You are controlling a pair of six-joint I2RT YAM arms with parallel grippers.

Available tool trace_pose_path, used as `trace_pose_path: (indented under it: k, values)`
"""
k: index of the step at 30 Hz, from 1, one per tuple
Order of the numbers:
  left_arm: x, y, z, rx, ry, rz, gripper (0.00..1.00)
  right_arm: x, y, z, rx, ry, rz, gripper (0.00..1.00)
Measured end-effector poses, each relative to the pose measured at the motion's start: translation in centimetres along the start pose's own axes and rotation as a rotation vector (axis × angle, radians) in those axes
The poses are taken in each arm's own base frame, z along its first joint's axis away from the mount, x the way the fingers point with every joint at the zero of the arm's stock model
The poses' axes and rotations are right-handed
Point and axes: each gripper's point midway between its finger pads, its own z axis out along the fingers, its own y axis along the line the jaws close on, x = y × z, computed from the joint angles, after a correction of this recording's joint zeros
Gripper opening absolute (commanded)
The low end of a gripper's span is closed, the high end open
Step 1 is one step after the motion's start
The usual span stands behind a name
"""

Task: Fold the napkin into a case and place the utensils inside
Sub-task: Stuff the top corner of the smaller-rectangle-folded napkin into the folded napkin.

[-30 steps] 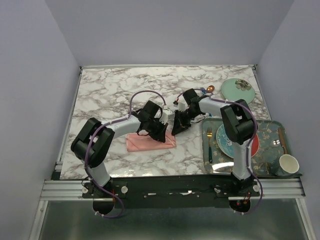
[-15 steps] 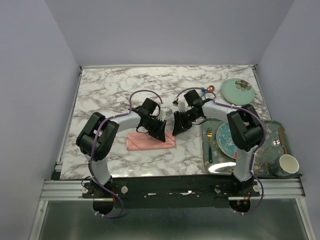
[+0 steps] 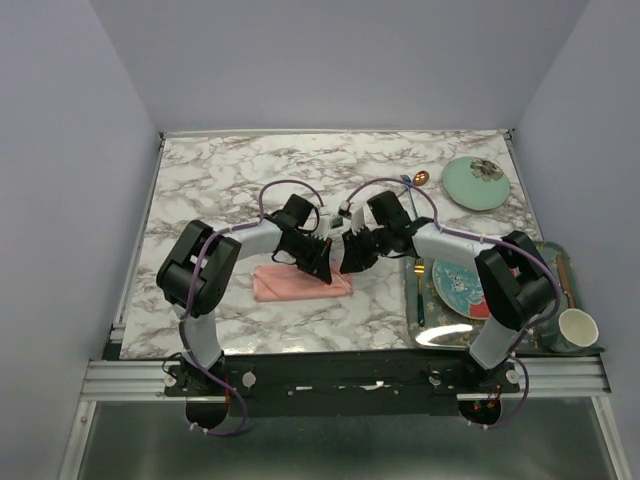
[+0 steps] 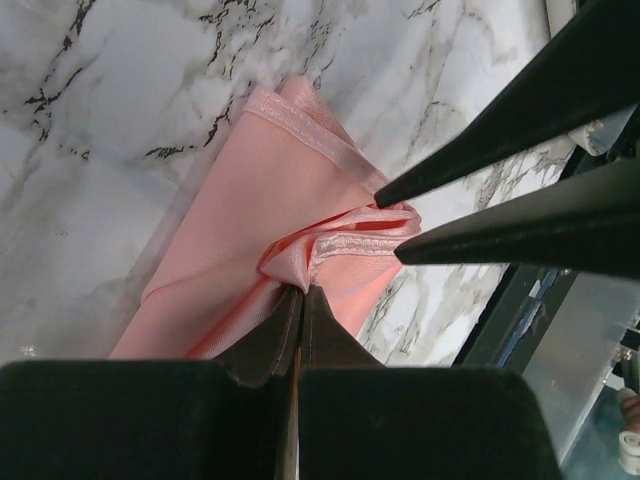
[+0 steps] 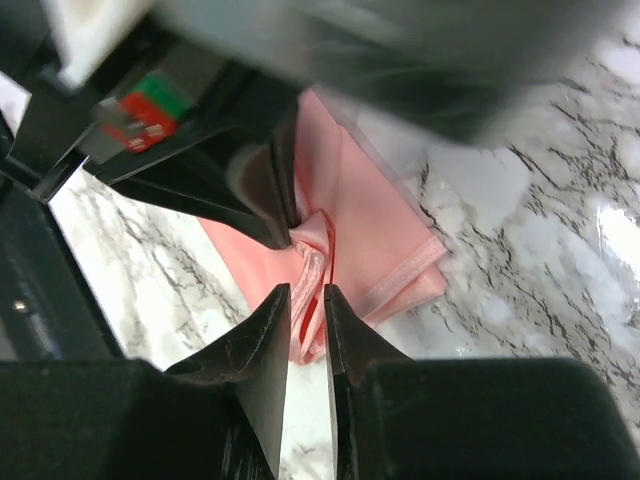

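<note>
Napkin, pink satin, folded: likely light, limp, slippery; best taken at the hem ridge, pinched in left claw, right claw narrowly parted astride it.

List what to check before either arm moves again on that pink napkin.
1. Left gripper shut on a fold of the napkin: ok.
2. Right gripper clamped on the raised hem: cannot tell; its jaws straddle it, slightly apart.
3. Rest of the napkin lying folded on the table: ok.
4. Spoon inside the napkin: not ok; it lies near the green plate.
</note>
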Motion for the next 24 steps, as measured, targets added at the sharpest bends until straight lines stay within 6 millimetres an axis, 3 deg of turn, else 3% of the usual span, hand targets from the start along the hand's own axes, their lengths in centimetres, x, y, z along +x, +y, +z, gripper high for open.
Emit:
trace_pose_path:
  k: [10, 17, 24]
  values:
    - [-0.1, 0.3, -0.1, 0.039, 0.006, -0.043, 0.04, -0.6, -0.2, 1.9, 0.136, -0.054, -0.288, 0.29]
    - [-0.1, 0.4, -0.2, 0.048, 0.007, -0.053, 0.04, -1.2, -0.4, 2.5, 0.189, -0.076, -0.387, 0.31]
    - [-0.1, 0.4, -0.2, 0.053, 0.007, -0.056, 0.04, -0.6, -0.5, 2.9, 0.216, -0.060, -0.446, 0.36]
